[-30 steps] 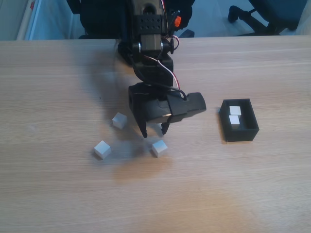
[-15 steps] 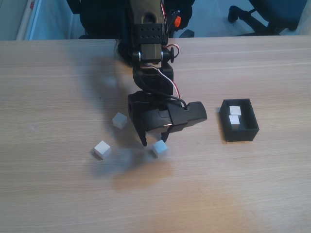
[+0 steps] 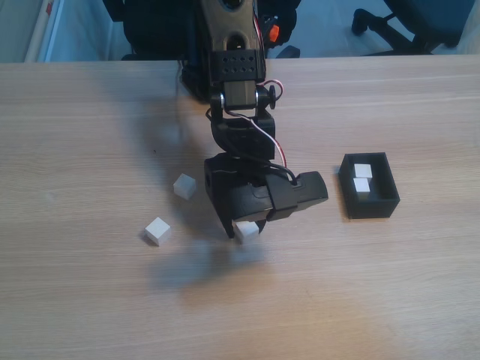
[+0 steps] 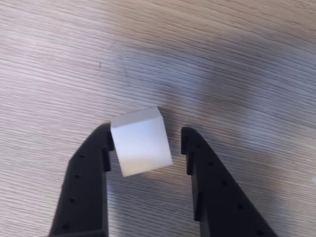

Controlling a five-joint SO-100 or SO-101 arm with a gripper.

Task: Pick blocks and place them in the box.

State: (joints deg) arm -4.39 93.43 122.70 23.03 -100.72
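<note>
While straddling a block [image 4: 140, 148] near table centre, gripper [image 4: 145, 140] hanging open, left finger touching it, right finger apart. Sitting at 9 o'clock of the box [image 3: 370, 204], which is holding two blocks. Lying at 9 and 10 o'clock of the gripper, two more. Looking light, rigid, smooth; squeezing flat opposite faces, mid-height, likely holding best.
</note>
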